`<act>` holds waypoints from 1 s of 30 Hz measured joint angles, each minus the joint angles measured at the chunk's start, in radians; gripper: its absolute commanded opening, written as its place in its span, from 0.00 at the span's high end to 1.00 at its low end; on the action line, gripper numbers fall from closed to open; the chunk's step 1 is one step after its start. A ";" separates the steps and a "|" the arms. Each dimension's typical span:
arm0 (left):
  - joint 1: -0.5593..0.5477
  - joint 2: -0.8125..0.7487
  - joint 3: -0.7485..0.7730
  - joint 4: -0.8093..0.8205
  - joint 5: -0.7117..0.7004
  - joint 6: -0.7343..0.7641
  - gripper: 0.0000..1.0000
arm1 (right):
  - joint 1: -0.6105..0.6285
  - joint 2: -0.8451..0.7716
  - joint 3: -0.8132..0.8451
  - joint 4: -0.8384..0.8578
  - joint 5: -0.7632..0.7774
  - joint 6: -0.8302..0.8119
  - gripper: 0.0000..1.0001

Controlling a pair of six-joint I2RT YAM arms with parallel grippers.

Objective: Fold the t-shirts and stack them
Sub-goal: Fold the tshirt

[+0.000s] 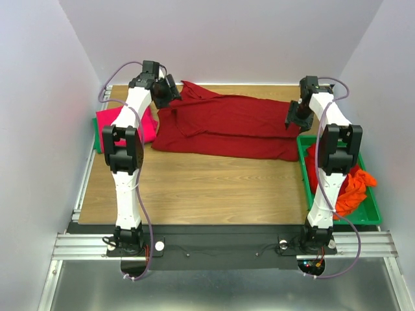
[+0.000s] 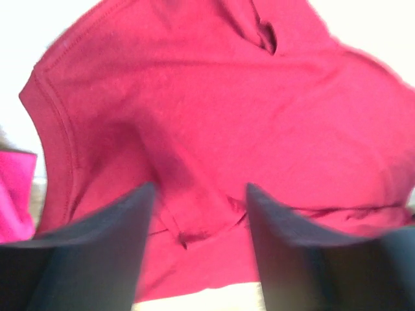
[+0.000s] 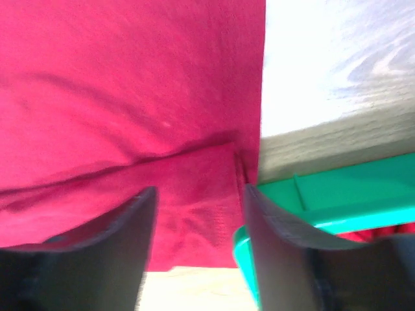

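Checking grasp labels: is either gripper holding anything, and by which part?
Nothing is held. The left gripper and right gripper both hang open above the spread dark red cotton t-shirt, no cloth pinched between the jaws.

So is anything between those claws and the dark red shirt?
Nothing visible. The left gripper and right gripper hang open over the ends of the dark red shirt; the green tray only sits beside it.

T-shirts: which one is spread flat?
The dark red t-shirt, laid out wide. The pink t-shirt sits bunched at left; the orange t-shirt is heaped in the green tray.
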 measured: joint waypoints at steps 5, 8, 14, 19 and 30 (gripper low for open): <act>0.000 -0.002 0.058 0.050 -0.003 -0.003 0.12 | -0.002 -0.007 0.095 -0.002 -0.020 0.003 0.25; -0.003 -0.024 0.048 0.092 -0.004 0.010 0.12 | 0.005 -0.044 0.101 0.005 -0.059 0.010 0.25; -0.030 -0.190 -0.220 0.182 -0.005 0.041 0.12 | 0.066 -0.166 -0.027 0.087 -0.135 0.031 0.25; -0.082 -0.274 -0.455 0.241 0.005 0.044 0.12 | 0.165 -0.173 -0.147 0.130 -0.188 0.056 0.25; -0.135 -0.249 -0.607 0.363 0.024 0.059 0.12 | 0.246 -0.114 -0.212 0.246 -0.206 0.066 0.25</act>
